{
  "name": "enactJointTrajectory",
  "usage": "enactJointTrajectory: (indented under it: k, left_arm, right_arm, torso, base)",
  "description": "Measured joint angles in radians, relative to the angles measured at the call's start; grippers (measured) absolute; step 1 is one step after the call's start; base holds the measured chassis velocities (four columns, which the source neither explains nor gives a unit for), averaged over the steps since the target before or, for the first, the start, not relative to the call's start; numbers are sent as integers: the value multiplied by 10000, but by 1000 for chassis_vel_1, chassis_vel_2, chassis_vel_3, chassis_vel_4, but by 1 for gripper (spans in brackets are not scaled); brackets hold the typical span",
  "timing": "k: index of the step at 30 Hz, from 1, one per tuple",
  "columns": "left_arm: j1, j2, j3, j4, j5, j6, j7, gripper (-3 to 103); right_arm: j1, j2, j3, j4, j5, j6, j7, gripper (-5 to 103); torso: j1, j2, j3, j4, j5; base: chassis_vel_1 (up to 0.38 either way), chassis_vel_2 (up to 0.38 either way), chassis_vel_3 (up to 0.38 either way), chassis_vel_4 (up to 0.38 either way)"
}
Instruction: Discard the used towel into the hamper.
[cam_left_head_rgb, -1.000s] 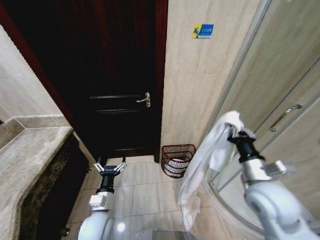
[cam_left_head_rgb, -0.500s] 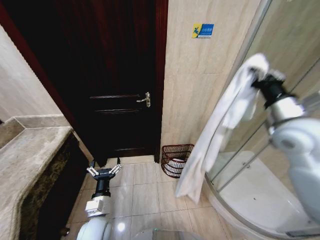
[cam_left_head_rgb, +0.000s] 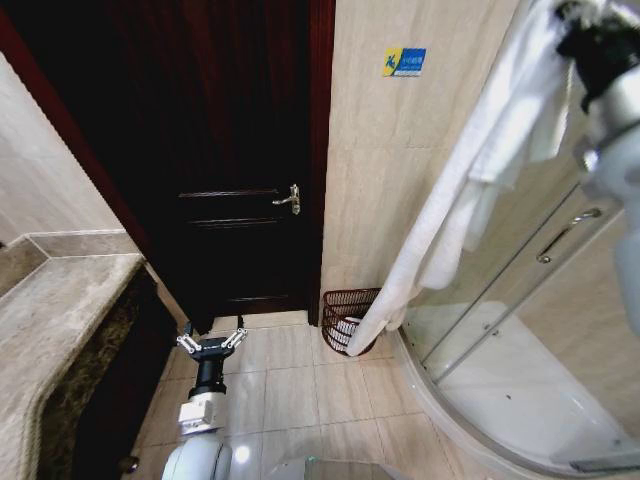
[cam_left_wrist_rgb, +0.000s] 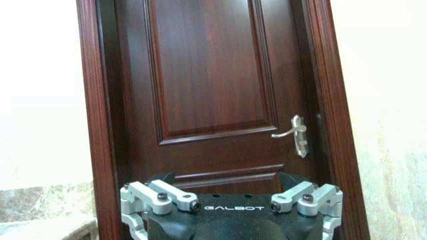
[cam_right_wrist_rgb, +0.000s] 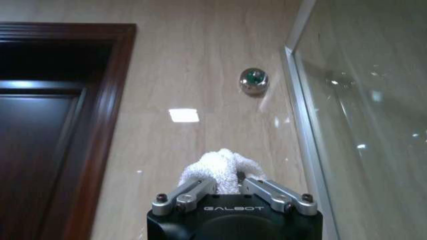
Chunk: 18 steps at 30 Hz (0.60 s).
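Note:
A long white towel (cam_left_head_rgb: 480, 160) hangs from my right gripper (cam_left_head_rgb: 572, 14), which is raised high at the upper right and shut on the towel's top end. In the right wrist view the fingers (cam_right_wrist_rgb: 193, 191) pinch a bunch of the towel (cam_right_wrist_rgb: 220, 162). The towel's lower end dangles just in front of the hamper (cam_left_head_rgb: 338, 310). The hamper is a small round reddish-brown open-weave basket on the floor against the wall, right of the door. My left gripper (cam_left_head_rgb: 211, 340) is held low over the floor tiles, open and holding nothing. It faces the door in the left wrist view (cam_left_wrist_rgb: 232, 194).
A dark wooden door (cam_left_head_rgb: 240, 150) with a metal handle (cam_left_head_rgb: 290, 198) stands straight ahead. A stone counter (cam_left_head_rgb: 60, 310) runs along the left. A curved glass shower enclosure (cam_left_head_rgb: 540, 300) fills the right. Tiled floor (cam_left_head_rgb: 300, 380) lies between them.
My right arm has lifted the towel up and to the right. The towel's lower end has risen off the floor area and now hangs by the hamper. The left arm has barely moved.

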Motion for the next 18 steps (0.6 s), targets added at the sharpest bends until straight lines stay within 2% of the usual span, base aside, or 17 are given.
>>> enactJointTrajectory:
  k: [2, 3, 5, 7, 8, 10, 12, 18]
  left_arm:
    - [20, -16, -17, -72, 6, -6, 1, 100]
    - [20, -16, -17, -72, 6, -6, 1, 100]
    - [62, -24, -39, -135, 6, -23, 0, 100]
    - [90, -25, -43, -169, 9, -29, -1, 100]
    - [90, -25, -43, -169, 9, -29, -1, 100]
    - [106, -25, -41, -173, 20, -70, -18, 100]
    - [101, -24, -29, -163, 22, -162, -32, 100]
    - [114, -23, -19, -176, 11, -229, -33, 100]
  right_arm:
    - [1372, 601, -889, -1332, -331, 188, -164, 3]
    - [1372, 601, -889, -1332, -331, 188, -164, 3]
    - [2355, 1258, -1556, -2569, -690, 373, -358, 3]
    - [3069, 1766, -1911, -3447, -1013, 476, -578, 3]
    - [3069, 1766, -1911, -3447, -1013, 476, -578, 3]
    - [3788, 2279, -2208, -4233, -1176, 575, -693, 3]
    - [4265, 2683, -2436, -4847, -1246, 590, -762, 3]
    - [4689, 3297, -2607, -5785, -1468, 600, -896, 3]
  torso:
    - [-2, 1, -2, 1, -15]
    - [-2, 1, -2, 1, -15]
    - [-1, 0, 0, -2, 2]
    - [0, -1, 1, 0, 2]
    - [0, -1, 1, 0, 2]
    - [-2, 1, -2, -1, -13]
    - [-4, 2, -3, -2, -11]
    - [-4, 2, -2, -1, -5]
  base:
    - [0, 0, 0, 0]
    - [0, 0, 0, 0]
    - [0, 0, 0, 0]
    - [0, 0, 0, 0]
    - [0, 0, 0, 0]
    - [0, 0, 0, 0]
    - [0, 0, 0, 0]
    - [0, 0, 0, 0]
